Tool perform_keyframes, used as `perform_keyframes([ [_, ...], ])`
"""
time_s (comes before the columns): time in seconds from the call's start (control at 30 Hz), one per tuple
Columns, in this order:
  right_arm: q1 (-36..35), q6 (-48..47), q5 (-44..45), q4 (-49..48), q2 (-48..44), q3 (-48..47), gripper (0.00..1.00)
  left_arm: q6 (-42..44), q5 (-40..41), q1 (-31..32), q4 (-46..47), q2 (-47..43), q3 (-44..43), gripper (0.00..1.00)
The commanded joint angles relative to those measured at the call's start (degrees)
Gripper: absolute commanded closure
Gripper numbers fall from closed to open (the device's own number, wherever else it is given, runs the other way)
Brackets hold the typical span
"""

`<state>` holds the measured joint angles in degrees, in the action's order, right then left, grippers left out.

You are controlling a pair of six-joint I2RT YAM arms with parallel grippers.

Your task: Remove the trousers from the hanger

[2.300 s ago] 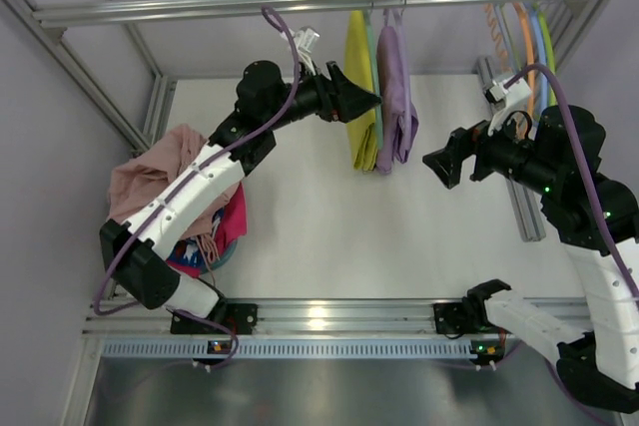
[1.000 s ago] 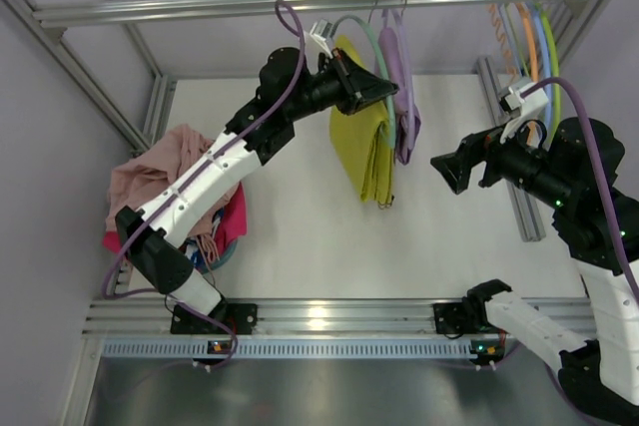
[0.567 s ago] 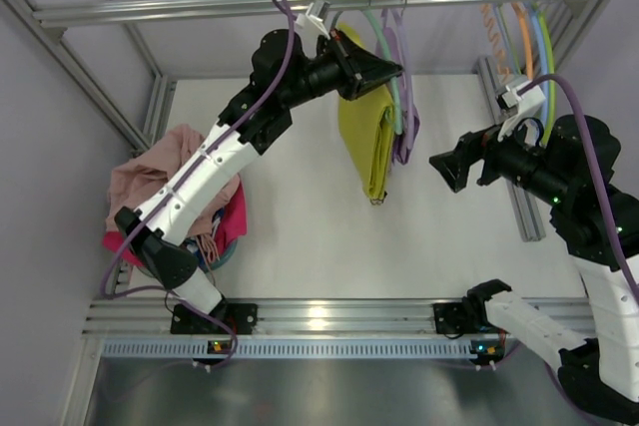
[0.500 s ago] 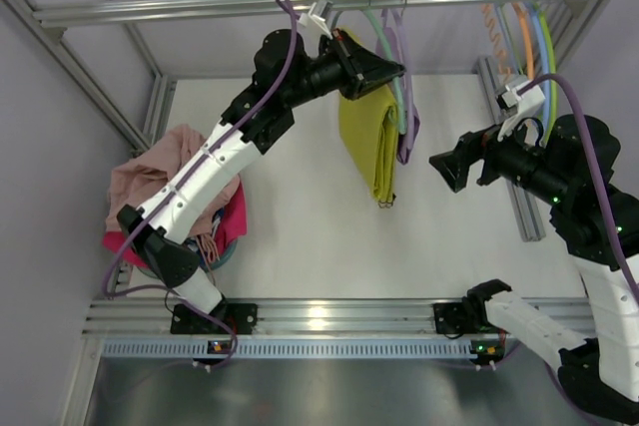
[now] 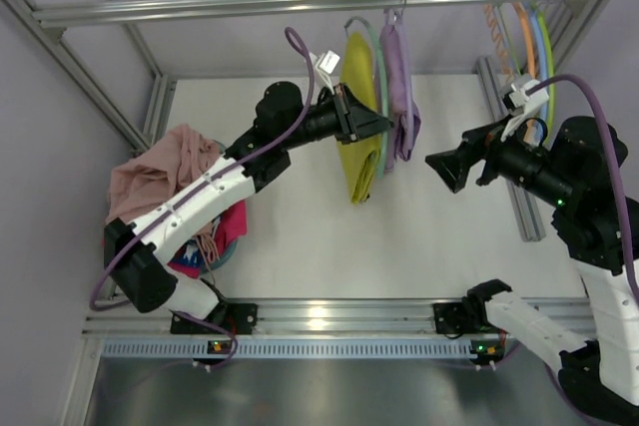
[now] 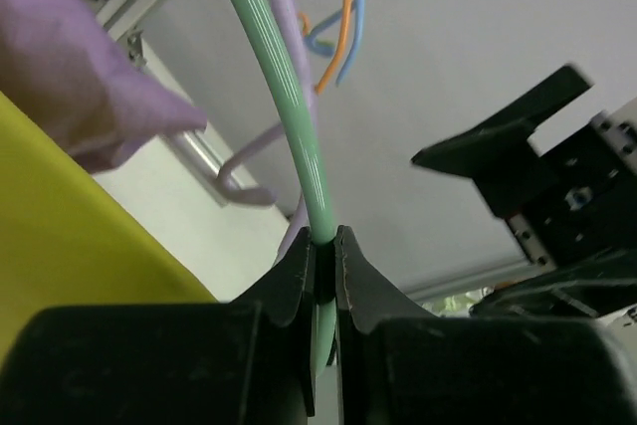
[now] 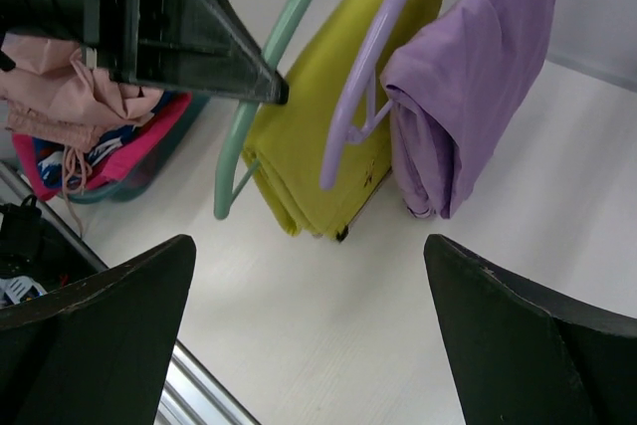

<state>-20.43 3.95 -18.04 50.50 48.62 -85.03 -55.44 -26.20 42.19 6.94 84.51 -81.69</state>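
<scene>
The left gripper point(image 6: 325, 246) clamps its jaws on the mint-green plastic hanger point(image 6: 284, 87) bearing the bright yellow cloth trousers point(image 5: 357, 162) — next the right gripper point(image 5: 445, 167), jaws wide at 3 o'clock, should probably grasp them.

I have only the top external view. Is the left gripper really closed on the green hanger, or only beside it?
Observer: Closed. In the left wrist view the left gripper pinches the green hanger rod between its jaws.
Operator: And the right gripper, does it hold something?
Observer: No. Its wrist view shows it open, fingers wide apart and empty.
Operator: What is in front of it?
Observer: The yellow trousers and the lilac trousers, both untouched by it.
</scene>
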Motion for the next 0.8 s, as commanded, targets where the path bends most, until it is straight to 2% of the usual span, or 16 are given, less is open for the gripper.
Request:
perform_keyframes([
  [0.0,0.7,1.9,-2.9,-5.4,0.8,-0.7,0.01,9.2,-3.0,1.0,18.2,-9.5,2.6,1.00],
  [0.13,0.7,4.3,-7.0,-9.9,2.0,-0.1,0.01,14.8,-3.1,1.1,18.2,-13.0,6.5,1.00],
  [0.33,0.6,13.4,-13.1,-21.1,5.1,2.9,0.00,19.9,-3.8,1.1,18.5,-18.5,11.2,1.00],
  [0.5,-0.6,24.5,-16.8,-37.3,8.9,4.4,0.01,19.5,-3.7,1.0,18.5,-20.1,11.7,1.00],
  [0.63,-2.5,32.1,-18.4,-42.1,13.0,1.6,0.01,18.8,-3.6,1.0,18.5,-20.4,11.3,1.00],
  [0.77,-5.1,34.3,-18.8,-44.6,15.4,0.7,0.05,18.3,-4.0,1.0,18.5,-20.4,10.6,1.00],
])
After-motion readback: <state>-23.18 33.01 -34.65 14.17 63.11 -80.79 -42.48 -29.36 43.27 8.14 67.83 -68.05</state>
